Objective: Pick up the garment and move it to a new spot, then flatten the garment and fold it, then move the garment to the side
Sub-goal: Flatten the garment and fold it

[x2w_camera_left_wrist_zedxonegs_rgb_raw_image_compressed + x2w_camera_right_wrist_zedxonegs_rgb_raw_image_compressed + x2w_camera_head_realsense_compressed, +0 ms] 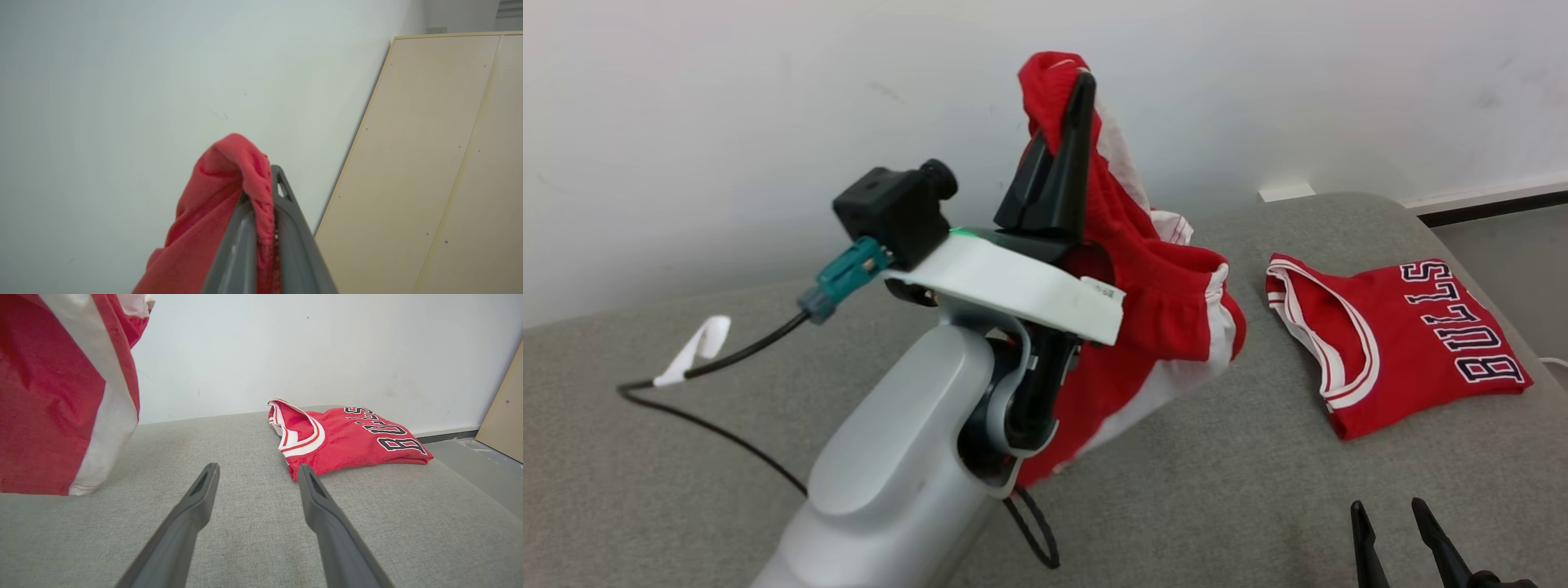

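My left gripper is raised high above the grey couch, shut on a red garment with white side stripes. The cloth hangs down from the fingertips behind the wrist, its lower part near the cushion. In the left wrist view the red garment is draped over and pinched between the closed fingers, with my left gripper pointing at the wall. My right gripper rests low at the front right, open and holding nothing; seen from its wrist, my right gripper hovers over the cushion and the hanging garment is at upper left.
A folded red Bulls jersey lies on the right of the grey couch, also seen as the jersey from the right wrist. A black cable with a white tag trails at left. A beige board leans on the wall.
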`<state>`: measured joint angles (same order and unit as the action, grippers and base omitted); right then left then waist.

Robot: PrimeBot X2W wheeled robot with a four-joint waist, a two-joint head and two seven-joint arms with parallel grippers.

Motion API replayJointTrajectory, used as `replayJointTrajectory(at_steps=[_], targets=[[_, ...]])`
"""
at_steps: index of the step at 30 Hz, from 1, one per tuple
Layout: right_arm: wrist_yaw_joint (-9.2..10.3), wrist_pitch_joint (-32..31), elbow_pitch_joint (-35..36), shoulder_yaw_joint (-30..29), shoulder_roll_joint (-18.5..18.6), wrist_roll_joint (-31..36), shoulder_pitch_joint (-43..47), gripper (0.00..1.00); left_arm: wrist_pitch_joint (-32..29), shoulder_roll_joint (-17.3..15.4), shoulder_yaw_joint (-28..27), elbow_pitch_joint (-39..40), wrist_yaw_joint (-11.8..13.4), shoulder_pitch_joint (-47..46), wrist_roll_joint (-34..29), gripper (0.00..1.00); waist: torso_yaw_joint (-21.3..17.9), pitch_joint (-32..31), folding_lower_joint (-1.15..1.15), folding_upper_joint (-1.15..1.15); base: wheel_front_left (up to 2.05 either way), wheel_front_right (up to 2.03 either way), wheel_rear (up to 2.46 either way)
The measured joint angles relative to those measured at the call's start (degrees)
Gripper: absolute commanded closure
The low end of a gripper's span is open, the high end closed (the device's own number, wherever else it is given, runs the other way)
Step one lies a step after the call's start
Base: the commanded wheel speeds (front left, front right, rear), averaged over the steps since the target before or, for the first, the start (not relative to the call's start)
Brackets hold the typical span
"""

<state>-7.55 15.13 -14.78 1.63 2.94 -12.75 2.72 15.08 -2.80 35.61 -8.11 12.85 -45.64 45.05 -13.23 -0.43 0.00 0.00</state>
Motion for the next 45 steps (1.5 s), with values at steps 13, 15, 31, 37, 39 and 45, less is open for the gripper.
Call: replayJointTrajectory(at_steps=[13,15,31,37,39,45], targets=[[0.0,0.0,-0.5,-1.1,0.3,0.2,0.9,0.0,0.0,0.0,-5.8,-2.9,-1.6,19.0,-3.4,1.0,5.0,0.7,0.0,0.0,0.0,0.0,0.0],[0.0,0.0,-0.5,-1.4,0.5,0.2,1.0,0.0,0.0,0.0,-6.4,-5.4,-2.6,23.2,-5.2,1.0,6.1,0.7,0.0,0.0,0.0,0.0,0.0],[0.0,0.0,-1.3,-0.5,1.6,0.5,1.6,0.0,0.0,0.0,-11.5,-22.0,-3.9,34.1,-16.1,0.11,13.1,0.0,0.0,0.0,0.0,0.0,0.0],[0.0,0.0,-1.0,-0.5,1.8,0.6,1.8,0.0,0.0,0.0,-13.2,-22.9,-3.1,35.1,-19.1,0.0,13.3,-0.6,0.0,0.0,0.0,0.0,0.0],[0.0,0.0,-0.8,-0.5,1.8,0.6,1.9,0.0,0.0,0.0,-14.8,-22.0,-2.7,35.9,-20.5,0.0,13.1,-0.7,0.0,0.0,0.0,0.0,0.0],[0.0,0.0,-0.7,-0.6,1.3,0.6,2.1,0.0,0.0,-1.7,-20.9,-17.1,-0.4,37.7,-23.8,0.0,12.0,-0.9,0.0,0.0,0.0,0.0,0.0]])
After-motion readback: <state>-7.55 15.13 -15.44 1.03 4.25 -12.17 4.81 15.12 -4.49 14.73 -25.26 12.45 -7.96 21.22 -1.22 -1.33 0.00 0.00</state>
